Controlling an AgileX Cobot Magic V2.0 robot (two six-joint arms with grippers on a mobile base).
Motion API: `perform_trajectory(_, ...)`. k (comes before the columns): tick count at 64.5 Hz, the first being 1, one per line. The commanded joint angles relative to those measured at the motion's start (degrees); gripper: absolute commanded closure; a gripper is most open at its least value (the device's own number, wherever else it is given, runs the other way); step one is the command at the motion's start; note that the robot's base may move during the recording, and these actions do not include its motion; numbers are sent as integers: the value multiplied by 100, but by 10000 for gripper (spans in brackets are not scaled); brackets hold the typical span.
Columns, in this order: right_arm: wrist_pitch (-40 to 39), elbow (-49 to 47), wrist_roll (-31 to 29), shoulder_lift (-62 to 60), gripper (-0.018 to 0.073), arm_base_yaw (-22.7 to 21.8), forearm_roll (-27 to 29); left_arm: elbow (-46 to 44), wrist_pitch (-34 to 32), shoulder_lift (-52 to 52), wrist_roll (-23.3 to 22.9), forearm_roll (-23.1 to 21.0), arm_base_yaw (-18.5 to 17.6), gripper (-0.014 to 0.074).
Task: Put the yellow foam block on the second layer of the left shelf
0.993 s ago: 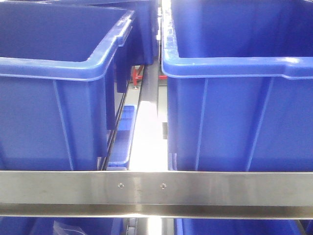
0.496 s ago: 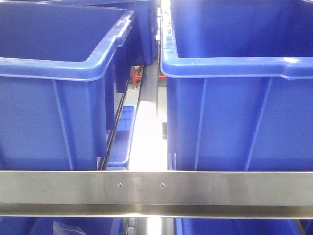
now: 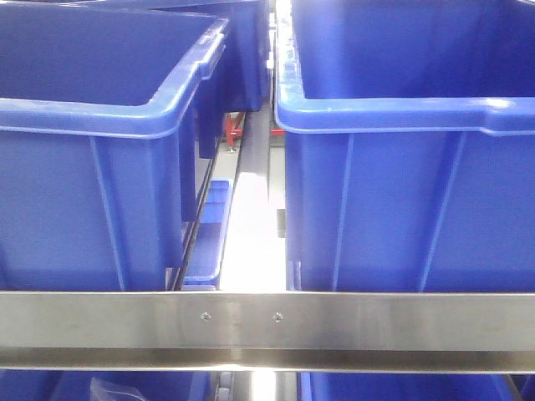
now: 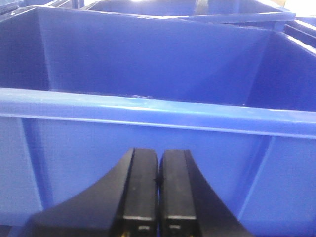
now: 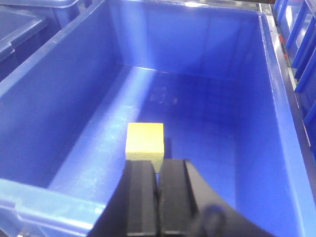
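Nothing has shifted in the front view. Right gripper (image 5: 157,197), fingers pressed together and empty, hangs at six o'clock of the yellow foam block (image 5: 144,140) on the blue bin (image 5: 59,98) floor; descending unopened could shove it away.

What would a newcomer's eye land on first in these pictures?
The bright-yellow matte foam cube, alone on the floor of a deep blue plastic bin, just beyond the shut right gripper. Next, two big blue bins side by side behind a brushed steel shelf rail.
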Motion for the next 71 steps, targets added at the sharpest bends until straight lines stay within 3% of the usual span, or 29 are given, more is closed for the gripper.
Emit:
perform_trajectory(1, -518, -43, -43, -126, 503, -231, -28, 148, -505, 41, -22, -42, -29, 460)
perform_trajectory(14, -811, 643, -1085, -1052, 503, -1397, 928, 148, -505, 41, -22, -42, -29, 460)
perform_trajectory(24, -1783, 1592, -1100, -1928, 503, -2045, 1116, 148, -505, 41, -22, -42, -29, 460)
perform_trajectory(35, -2497, 2527, -1100, -2478, 503, -2091, 1440, 148, -470, 41, -22, -42, -29, 460)
perform_trajectory(71, -2229, 2507, -1100, -2477, 503, -2091, 1431, 148, -505, 41, -22, -42, -29, 460)
